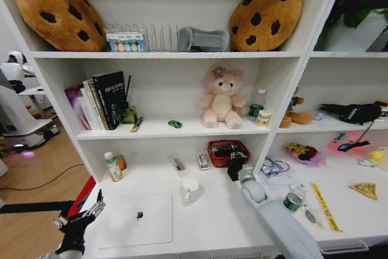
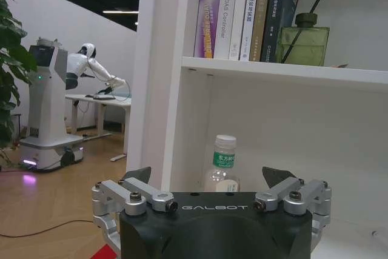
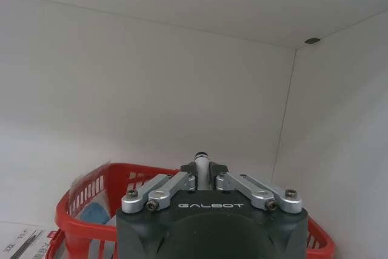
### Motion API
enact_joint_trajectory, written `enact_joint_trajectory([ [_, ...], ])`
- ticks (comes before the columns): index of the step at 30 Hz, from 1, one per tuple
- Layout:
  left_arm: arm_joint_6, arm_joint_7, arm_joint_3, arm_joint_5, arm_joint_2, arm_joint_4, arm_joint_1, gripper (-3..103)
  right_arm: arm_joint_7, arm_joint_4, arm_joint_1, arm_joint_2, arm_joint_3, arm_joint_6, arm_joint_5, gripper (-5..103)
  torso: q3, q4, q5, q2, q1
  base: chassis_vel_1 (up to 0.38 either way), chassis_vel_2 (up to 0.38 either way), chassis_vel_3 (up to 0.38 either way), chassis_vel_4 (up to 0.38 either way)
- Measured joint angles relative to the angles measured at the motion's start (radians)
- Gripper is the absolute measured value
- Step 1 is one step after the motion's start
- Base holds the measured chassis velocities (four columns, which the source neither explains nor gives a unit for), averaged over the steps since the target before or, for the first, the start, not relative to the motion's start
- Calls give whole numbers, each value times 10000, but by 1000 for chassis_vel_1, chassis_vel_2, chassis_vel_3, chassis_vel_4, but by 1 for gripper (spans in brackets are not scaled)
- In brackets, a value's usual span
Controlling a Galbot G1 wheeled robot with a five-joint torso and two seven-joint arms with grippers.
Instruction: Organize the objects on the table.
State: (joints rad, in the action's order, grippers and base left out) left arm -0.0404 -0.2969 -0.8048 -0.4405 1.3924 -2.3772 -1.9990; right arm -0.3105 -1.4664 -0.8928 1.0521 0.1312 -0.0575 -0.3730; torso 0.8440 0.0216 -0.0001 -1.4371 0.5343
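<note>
Gripping upright pen (image 3: 201, 171), right tool (image 3: 203, 177)

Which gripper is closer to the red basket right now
The right gripper: it hangs just over the red basket's rim, shut on a thin pen-like item. The left gripper hovers open off the desk's near left corner, far from it.

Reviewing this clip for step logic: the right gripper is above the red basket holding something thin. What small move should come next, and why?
Probably open the right gripper and let the pen-like item drop. It is shut on the item's tip and sits over the red basket at the back of the table, so release looks due. The left gripper waits open at the table's left edge.
</note>
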Motion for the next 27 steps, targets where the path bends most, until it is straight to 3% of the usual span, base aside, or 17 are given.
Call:
enact_joint_trajectory([
  [3, -4, 0, 4, 0, 13, 0, -13, 100, -52, -256, -161, -68, 64, 100, -23, 9, 0, 0, 1, 0, 0, 0, 0, 0, 0],
  [4, -11, 0, 11, 0, 13, 0, -13, 100, -75, -448, -305, -141, 162, 152, -29, 18, -1, 1, 0, 0, -2, 0, 0, 0, 0],
  [6, -17, 1, 20, -3, 13, 0, -10, 100, -78, -580, -412, -193, 228, 174, -29, 18, -1, 1, 0, -1, -2, 0, 0, 0, 0],
  [9, -41, 9, 57, -5, 15, 4, 0, 100, -119, -1011, -733, -347, 470, 263, -44, 34, -1, 2, 1, -1, -2, 0, 0, 0, 0],
  [11, -44, 10, 60, -6, 17, 4, 0, 100, -123, -1061, -769, -368, 499, 268, -45, 34, 0, 2, 1, -1, -2, 0, 0, 0, 0],
  [13, -64, 21, 69, -5, 31, 4, -3, 100, -140, -1301, -942, -450, 627, 274, -82, 51, -1, 1, 0, -1, -2, 0, 0, 0, 0],
  [15, -76, 27, 73, -6, 40, 2, -12, 100, -146, -1467, -1057, -502, 697, 274, -160, 51, -1, 1, 2, 0, -2, 0, 0, 0, 0],
  [16, -83, 31, 75, -5, 47, -3, -22, 100, -147, -1618, -1143, -545, 755, 267, -229, 61, 0, 1, 3, 0, -2, 0, 0, 0, 0],
  [19, -130, 61, 78, -1, 72, -32, -49, 100, -143, -2232, -1516, -706, 977, 223, -498, 67, -1, -1, 1, 0, -2, 0, 0, 0, 0],
  [21, -193, 129, 80, -1, 99, -94, -91, 100, -88, -3439, -2510, -917, 1449, 235, -726, 78, -1, 0, 1, -1, -1, 0, 0, 0, 0],
  [22, -193, 129, 80, -1, 99, -94, -91, 100, -88, -3439, -2510, -917, 1449, 235, -726, 78, -1, 0, 1, -1, -1, 0, 0, 0, 0],
  [25, -247, 209, 63, -77, 86, -224, -99, 100, 143, -5263, -4869, -855, 2481, 204, -413, 94, -2, 5, 2, -3, -2, 0, 0, 0, 0],
  [27, -260, 218, 57, -99, 64, -235, -96, 100, 170, -5584, -5248, -799, 2661, 187, -322, 94, -2, 3, 1, -3, -3, 0, 0, 0, 0],
])
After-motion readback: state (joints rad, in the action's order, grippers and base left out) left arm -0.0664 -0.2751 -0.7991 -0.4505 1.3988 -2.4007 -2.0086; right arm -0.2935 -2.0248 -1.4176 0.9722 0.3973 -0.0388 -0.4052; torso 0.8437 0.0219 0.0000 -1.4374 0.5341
